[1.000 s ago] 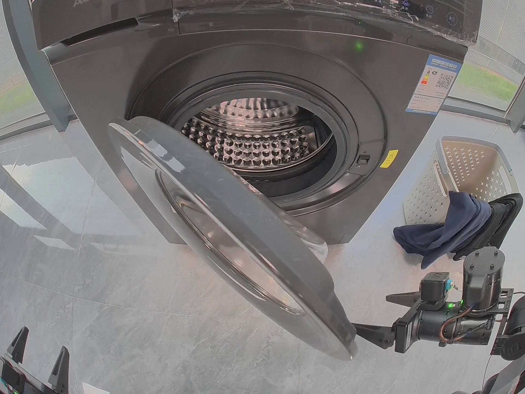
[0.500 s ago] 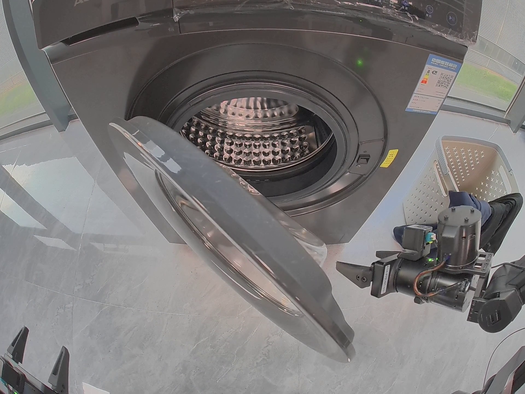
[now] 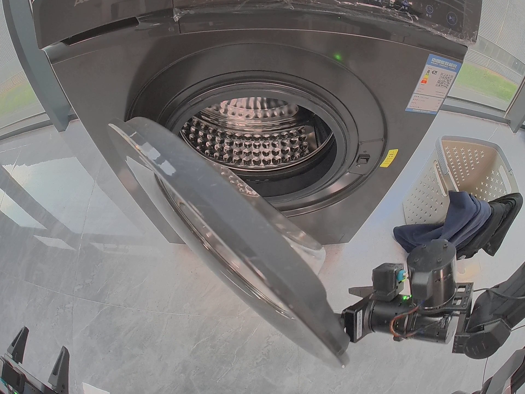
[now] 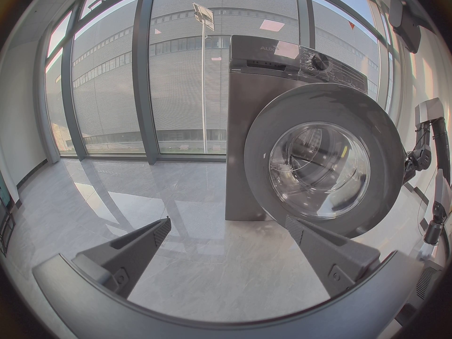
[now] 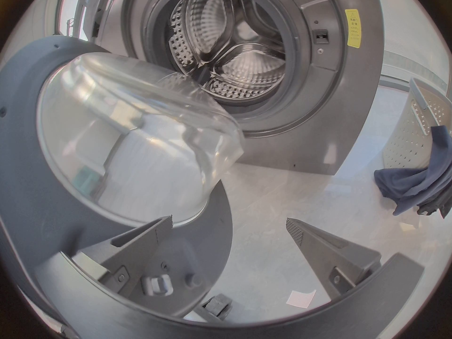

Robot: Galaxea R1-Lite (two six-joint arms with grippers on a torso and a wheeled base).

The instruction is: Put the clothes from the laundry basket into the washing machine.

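Left gripper (image 4: 227, 221) low near the floor, fingers released. Right gripper (image 5: 228, 221) at the door (image 3: 229, 231) free edge, fingers spread, grasping nothing. Washer (image 3: 350, 83) door stands open. Beyond, right of washer: clothes (image 3: 462, 222) draped over basket (image 3: 476, 160) rim.

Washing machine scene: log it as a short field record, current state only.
door: open, swung wide
drum: no clothes visible inside
basket: on the floor, right of the machine
clothes: blue garment hangs over the basket rim onto the floor, black garment beside it
right gripper: fingers open, at the door's free edge, holding nothing
left gripper: fingers open, low, away from the machine
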